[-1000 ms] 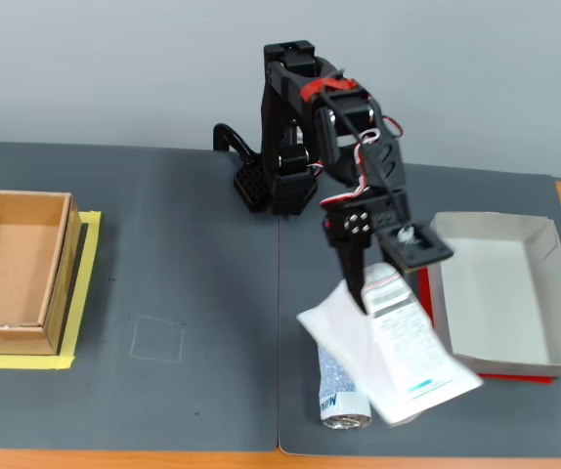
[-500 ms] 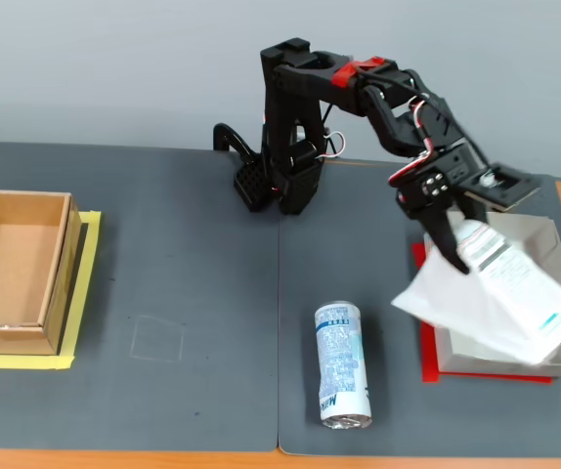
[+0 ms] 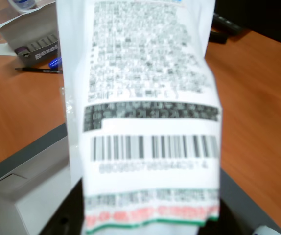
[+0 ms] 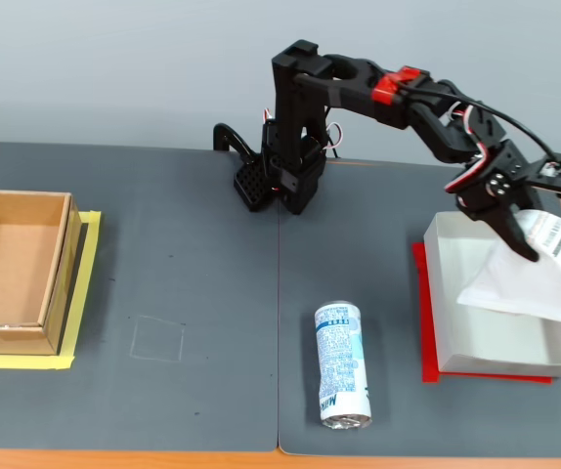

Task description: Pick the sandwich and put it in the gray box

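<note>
Stage: the pick is done; the carry looks almost complete; the release and placing are left.
Sandwich point(image 4: 535, 278): off the bench, hanging from the gripper point(image 4: 532, 237) over the far-right part of the gray box point(image 4: 449, 293) in the fixed view, its free end reaching past the box's right edge. It is not yet resting in the box, as far as the view shows.
Gripper state: clamped on the label end of the sandwich; black fingers pinch the package from both sides.
Sandwich material: thin, flat, clear-white plastic wrap, limp where it hangs. The wrist view shows its white label point(image 3: 145, 98) with dense print, a barcode and red and green bands near the lower edge, all slightly blurred.
Gray box: shallow tray of pale gray-white card, low thin walls, matte, sitting on a red sheet point(image 4: 423, 332) and empty of other things.
Can point(image 4: 341, 363): blue-and-white printed cylinder lying on its side on the bench, well left of the box.
Brown box point(image 4: 26, 337): deeper corrugated card, far left, ringed with yellow tape.
Bench point(image 4: 183, 283): dark gray matte mat over an orange wood top.
Judgement: lowering and opening over the tray's middle should finish the task; the overhanging end may catch the right wall.
</note>
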{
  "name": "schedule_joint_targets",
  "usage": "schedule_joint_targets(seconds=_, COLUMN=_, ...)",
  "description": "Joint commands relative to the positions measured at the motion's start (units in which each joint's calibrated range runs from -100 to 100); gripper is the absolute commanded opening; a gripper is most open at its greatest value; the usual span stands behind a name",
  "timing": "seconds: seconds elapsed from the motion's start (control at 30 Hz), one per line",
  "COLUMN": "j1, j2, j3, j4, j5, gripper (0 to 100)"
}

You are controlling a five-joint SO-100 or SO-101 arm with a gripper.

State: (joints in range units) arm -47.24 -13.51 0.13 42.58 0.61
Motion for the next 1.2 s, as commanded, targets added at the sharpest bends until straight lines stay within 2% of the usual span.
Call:
schedule_joint_targets(seconds=0.0, j1=-1.59, j2=1.17, j3=-3.53, j4=-3.78, j5=-0.17, gripper=2)
schedule_joint_targets(seconds=0.4, j1=-6.14, j2=8.55, j3=-3.53, j4=-6.56, j5=-0.27, gripper=2)
schedule_joint_targets(seconds=1.17, j1=-7.11, j2=13.89, j3=-2.53, j4=-6.39, j5=-0.06, gripper=2)
